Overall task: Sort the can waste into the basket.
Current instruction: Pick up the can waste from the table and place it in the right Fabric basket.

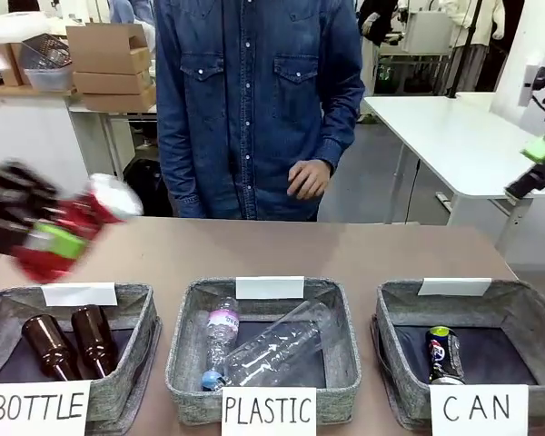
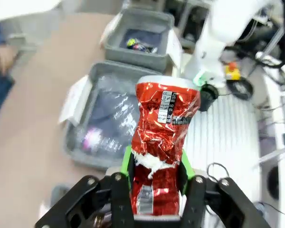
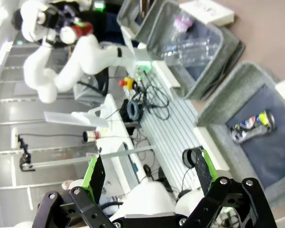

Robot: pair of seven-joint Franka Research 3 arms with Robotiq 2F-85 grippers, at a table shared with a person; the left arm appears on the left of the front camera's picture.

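One can is already sorted: the dark blue can [image 1: 443, 354] lies on the dark lining of the CAN basket [image 1: 400, 309], which sits at the near right corner of the table [image 1: 345, 250]. The other is on its way. The left gripper [image 2: 155, 173] is clamped on the lower part of the crushed red can [image 2: 164, 128], green pads pressed to its sides, and from the front it hangs above the left edge of the table, over the far rim of the BOTTLE basket [image 1: 132, 300], a long way across from where the red can belongs. By my reckoning about half the job is done, and what is left is to carry that can past the PLASTIC basket [image 1: 186, 313] in the middle and let go over the right-hand one. The right gripper [image 3: 149, 175] has its fingers spread wide with nothing between them; it is up off the right side of the table, looking down on the blue can in its basket. The person [image 1: 254, 100] stands at the far edge, one hand [image 1: 307, 179] loose in front of the shirt, not joining in. In the front view the left gripper and its can are smeared with blur, so the grip reads clearly from the wrist camera alone. The right gripper is cut off by the picture's right edge there. I cannot tell whether any more cans wait somewhere off the table.
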